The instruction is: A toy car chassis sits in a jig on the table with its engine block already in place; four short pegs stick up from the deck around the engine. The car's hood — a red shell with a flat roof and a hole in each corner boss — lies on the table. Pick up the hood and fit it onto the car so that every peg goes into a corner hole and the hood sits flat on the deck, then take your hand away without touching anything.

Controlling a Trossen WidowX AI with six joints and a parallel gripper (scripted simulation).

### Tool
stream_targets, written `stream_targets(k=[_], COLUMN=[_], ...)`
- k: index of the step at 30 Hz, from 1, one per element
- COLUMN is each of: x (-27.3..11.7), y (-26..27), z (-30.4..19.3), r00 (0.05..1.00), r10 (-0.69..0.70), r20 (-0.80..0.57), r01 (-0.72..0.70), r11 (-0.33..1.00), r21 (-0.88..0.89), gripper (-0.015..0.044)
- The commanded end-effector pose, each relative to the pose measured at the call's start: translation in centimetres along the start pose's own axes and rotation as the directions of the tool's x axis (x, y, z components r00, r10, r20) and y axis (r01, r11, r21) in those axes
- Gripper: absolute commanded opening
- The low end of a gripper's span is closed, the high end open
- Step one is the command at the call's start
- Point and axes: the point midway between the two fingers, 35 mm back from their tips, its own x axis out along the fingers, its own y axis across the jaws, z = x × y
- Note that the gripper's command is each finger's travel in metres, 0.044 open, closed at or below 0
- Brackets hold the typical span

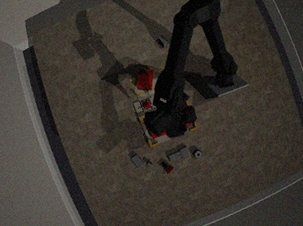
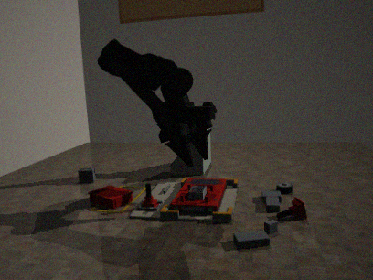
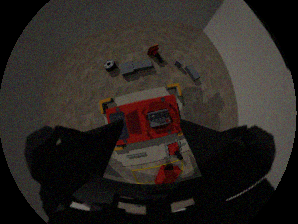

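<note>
In the wrist view, nearest, my black pincer (image 1: 162,123) (image 2: 198,161) (image 3: 152,123) is wide, its fingers at nine and three o'clock; the red hood (image 1: 145,79) (image 2: 111,197) (image 3: 168,173) lies on the table toward five o'clock, apart from the red chassis (image 1: 155,136) (image 2: 218,193) (image 3: 134,121) at centre, its grey engine block (image 2: 197,192) (image 3: 159,118) in place; farther, toward eleven, a ring-shaped piece (image 1: 197,154) (image 2: 284,188) (image 3: 110,65)
</note>
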Motion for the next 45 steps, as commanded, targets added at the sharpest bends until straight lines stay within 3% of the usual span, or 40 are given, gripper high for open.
stream_targets(k=[1, 20, 45], x=[0.0, -5.4, -4.2], y=[-0.1, -7.5, -7.2], z=[-0.2, -20.2, -20.8], r00=[1.0, 0.933, 0.932], r10=[0.0, 0.053, 0.055], r20=[-0.003, -0.355, -0.357], r01=[0.0, 0.034, 0.034], r11=[1.0, 0.971, 0.971], r21=[0.002, 0.235, 0.238], gripper=[0.044, 0.044, 0.044])
